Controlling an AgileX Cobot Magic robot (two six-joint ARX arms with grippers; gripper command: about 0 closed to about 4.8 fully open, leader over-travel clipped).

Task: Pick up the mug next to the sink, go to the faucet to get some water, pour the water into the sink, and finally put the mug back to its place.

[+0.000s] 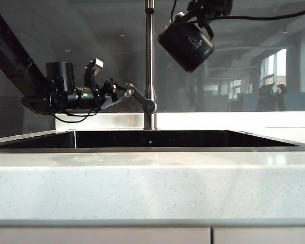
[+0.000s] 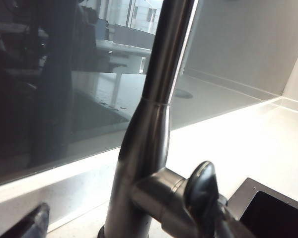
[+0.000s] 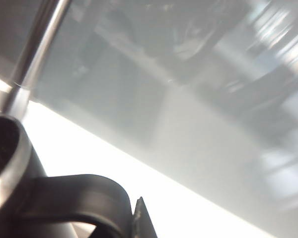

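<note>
Up above the sink (image 1: 183, 147), just right of the faucet (image 1: 149, 61) pipe, the right gripper (image 1: 206, 12) holds the black mug (image 1: 185, 43) by its handle, jaws clamped shut on it. The mug hangs tilted in the air, its logo side facing out, well clear of the white counter (image 1: 152, 183). From the right wrist camera the steel rim and looped handle of the mug (image 3: 20, 168) fill the near corner, with the faucet (image 3: 35, 54) slanting past it; that view is blurred. Left of the faucet, the left gripper (image 1: 123, 91) sits level at the slanted lever (image 1: 141, 99), jaws spread wide around its end, and I can't tell whether they actually touch it. The left wrist camera shows the faucet (image 2: 154, 124) base and the lever (image 2: 198, 191) close up
</note>
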